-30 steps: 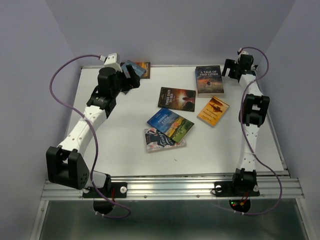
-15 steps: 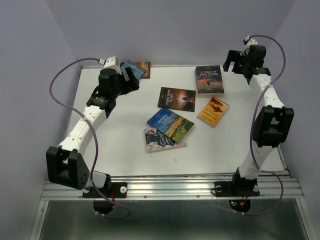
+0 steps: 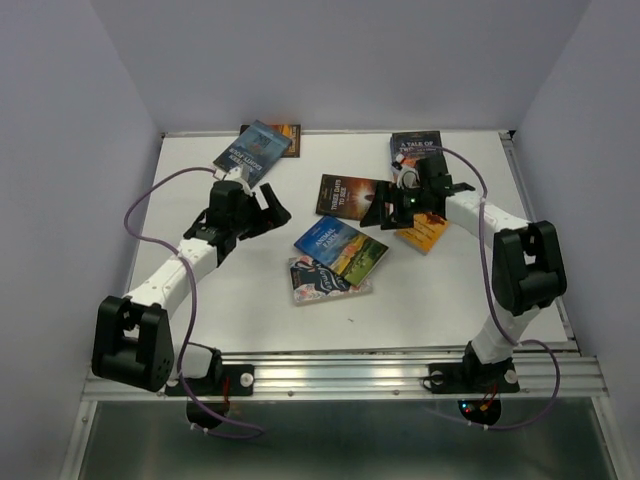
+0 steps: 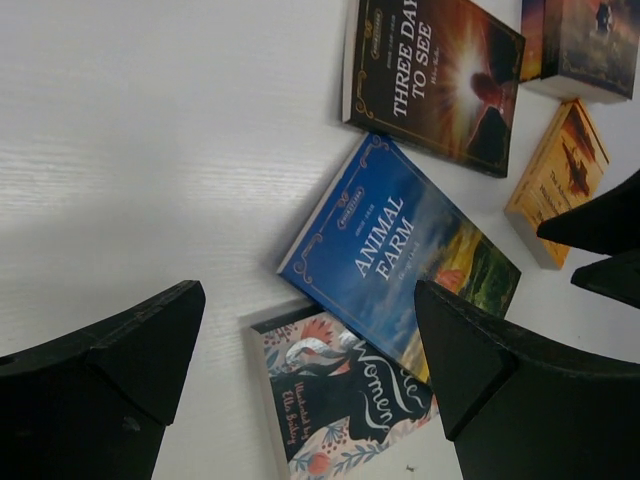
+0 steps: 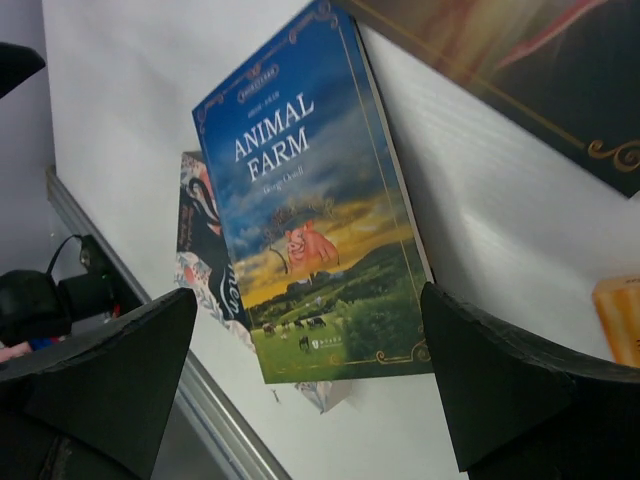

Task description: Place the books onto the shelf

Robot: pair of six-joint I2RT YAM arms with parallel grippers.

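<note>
Left gripper (image 3: 270, 210) is spread fully wide and holds nothing, hanging at 10 o'clock of Animal Farm (image 3: 340, 247). Right gripper (image 3: 378, 212) is equally wide and empty, at its 1 o'clock, by Three Days to See (image 3: 345, 195).

I judge the task barely begun. The books lie flat on the table (image 3: 200, 300), a blue one (image 3: 250, 152) at its 11 o'clock and the floral one (image 3: 325, 282) partly under Animal Farm. I see no shelf.

Blue book (image 4: 400, 270) right off the left pincer (image 4: 305, 300) says ANIMAL FARM. Dark book (image 4: 435, 75) beyond it: THREE DAYS TO SEE

floral book (image 3: 316, 283) half covered, orange book (image 3: 424, 234) part-hidden
</note>
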